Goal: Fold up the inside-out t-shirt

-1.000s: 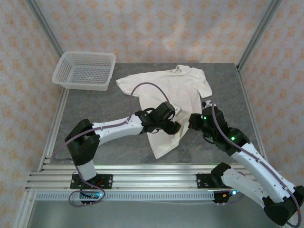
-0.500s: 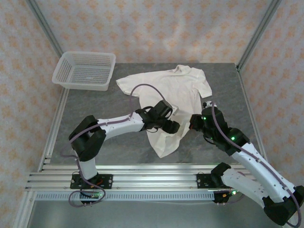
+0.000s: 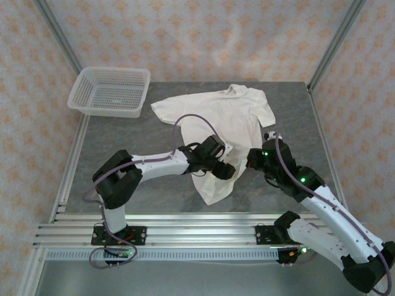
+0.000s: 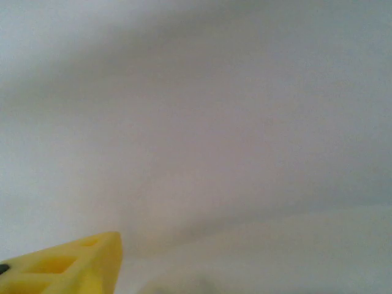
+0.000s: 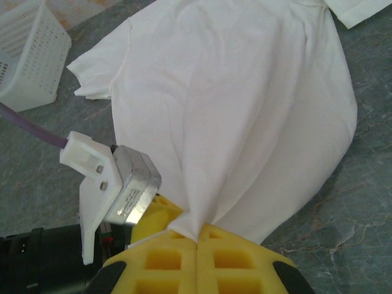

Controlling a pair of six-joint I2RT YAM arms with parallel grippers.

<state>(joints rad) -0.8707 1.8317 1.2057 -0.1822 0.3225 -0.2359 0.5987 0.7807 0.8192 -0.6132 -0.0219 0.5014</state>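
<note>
- Since a second ago the left arm has pulled its elbow in toward its base, and the left end effector [image 3: 223, 169] has slid a little nearer the arms across the cloth; the right arm sits where it was
- Over on the right, the right end effector [image 3: 252, 158] is clamped tight; its yellow fingers [image 5: 165, 260] press flat together with a pinch of cloth caught at their tips
- From that pinch the inside-out t-shirt [image 3: 228, 117] fans out away from the right end effector over the grey bench [image 3: 123, 142]; the collar lies at the far end beyond it, a sleeve spreads to either side, and a tail of hem lies on the near side, to the left of it
- Just to the left of the right end effector, the left one sits low on the shirt; its wrist camera gives blurred cream cloth and one yellow finger [image 4: 67, 266] in the corner; it is open, but I cannot tell how far, nor whether it has any cloth
- Far beyond the left end effector and off to its left stands a white mesh basket [image 3: 111, 91], near the shirt's left sleeve
</note>
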